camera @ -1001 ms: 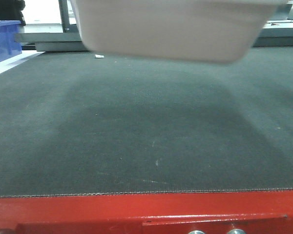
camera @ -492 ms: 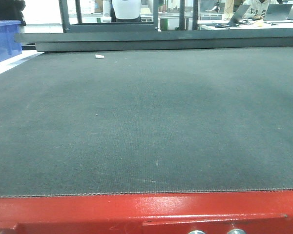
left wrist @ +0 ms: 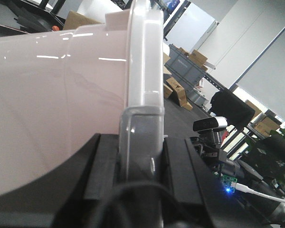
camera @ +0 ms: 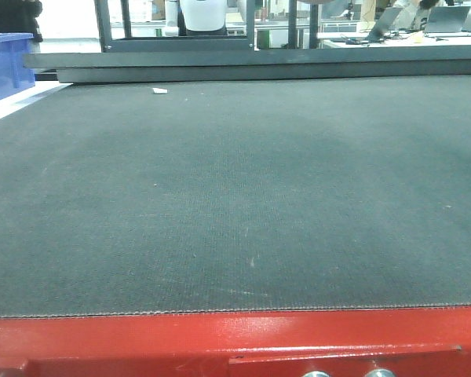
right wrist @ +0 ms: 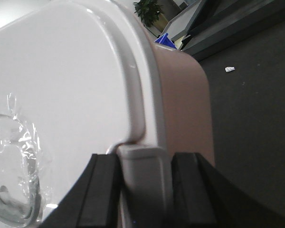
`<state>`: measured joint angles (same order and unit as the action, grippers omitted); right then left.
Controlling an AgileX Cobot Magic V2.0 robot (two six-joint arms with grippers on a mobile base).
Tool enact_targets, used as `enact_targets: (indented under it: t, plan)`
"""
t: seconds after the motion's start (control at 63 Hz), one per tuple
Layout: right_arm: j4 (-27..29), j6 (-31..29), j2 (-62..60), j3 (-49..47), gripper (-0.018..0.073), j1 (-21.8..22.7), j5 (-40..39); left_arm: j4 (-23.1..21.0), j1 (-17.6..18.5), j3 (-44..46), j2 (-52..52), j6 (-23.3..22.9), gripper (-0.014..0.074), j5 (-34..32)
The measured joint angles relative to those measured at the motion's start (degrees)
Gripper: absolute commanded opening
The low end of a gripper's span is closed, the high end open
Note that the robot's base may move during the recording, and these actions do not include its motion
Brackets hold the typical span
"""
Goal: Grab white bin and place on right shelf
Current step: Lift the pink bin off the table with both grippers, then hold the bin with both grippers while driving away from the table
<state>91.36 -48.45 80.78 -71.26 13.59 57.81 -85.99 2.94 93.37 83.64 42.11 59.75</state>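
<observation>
Front view: a dark mat [camera: 235, 196] covered the table. A red edge [camera: 141, 342] ran nearest the camera, a blue crate [camera: 4, 67] stood at far left, and a small paper scrap [camera: 160, 90] lay near the back.

Left wrist view: the left gripper [left wrist: 141, 159] pinched the rim of the white bin [left wrist: 52, 104], with one black jaw on each side of a clip. The bin's pale pink wall curved away to the left of the jaws.

Right wrist view: the right gripper [right wrist: 145, 178] likewise pinched a tab on the bin's rim. The flat white lid [right wrist: 61, 76] spread left of the jaws and the pink wall rose right of them. The mat lay beyond, farther right.
</observation>
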Motion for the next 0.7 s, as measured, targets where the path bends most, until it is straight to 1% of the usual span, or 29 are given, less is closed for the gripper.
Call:
enact_targets:
  t: [0.699]
  plan:
    - [-0.4, -0.2, 0.0, 0.0, 0.0057, 0.0, 0.0, 0.0, 0.0, 0.0, 0.0, 0.0, -0.0117, 0.2]
